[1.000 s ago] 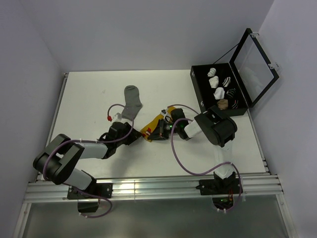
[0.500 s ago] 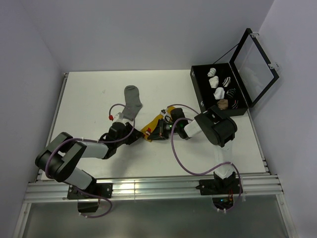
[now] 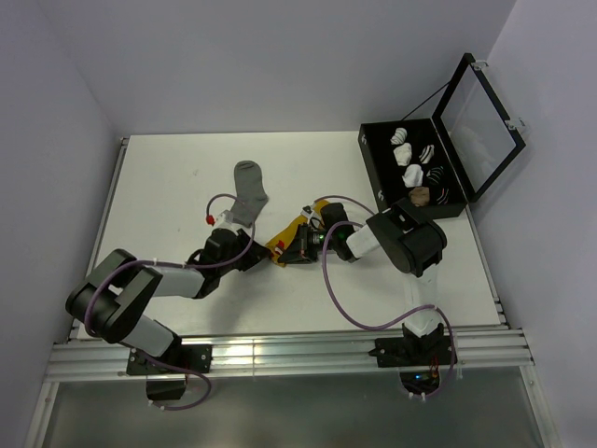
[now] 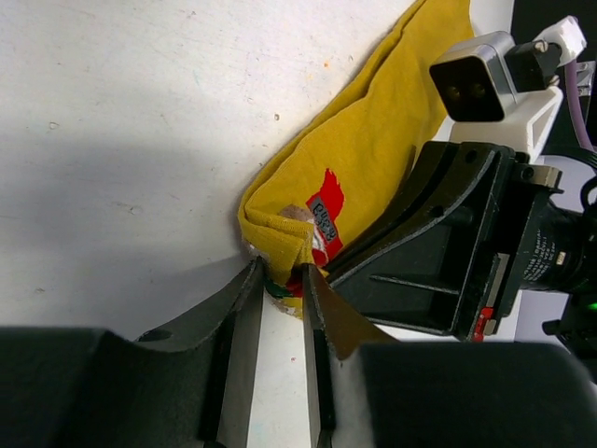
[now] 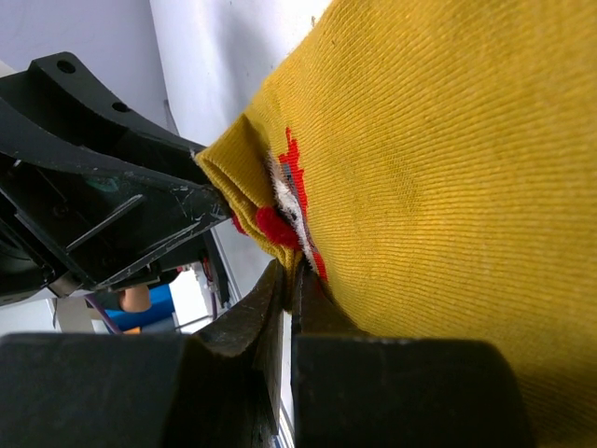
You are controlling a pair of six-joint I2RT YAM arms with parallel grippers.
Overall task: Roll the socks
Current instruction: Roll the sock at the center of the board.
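Note:
The mustard-yellow sock (image 3: 285,236) with its red mark lies mid-table, its near end folded over. Both grippers meet at that fold. My left gripper (image 4: 279,273) has its narrow jaws closed around the folded corner (image 4: 276,233), with fabric between the fingertips. From the opposite side, my right gripper (image 5: 294,271) is shut tight on a pinch of the same yellow sock (image 5: 448,140), beside the red mark (image 5: 275,224). In the top view the left gripper (image 3: 264,256) and right gripper (image 3: 287,255) sit tip to tip. Flat and untouched, the grey sock (image 3: 249,191) lies just beyond the left arm.
An open black case (image 3: 375,177) stands at the back right, holding white, striped and tan sock bundles (image 3: 417,173), its lid (image 3: 478,112) raised. Purple cables (image 3: 338,303) loop off both arms. The aluminium rail (image 3: 280,350) runs along the table's near edge.
My left jaws have narrowed onto the folded corner of the yellow sock. Both arms and both socks have stayed almost where they were.

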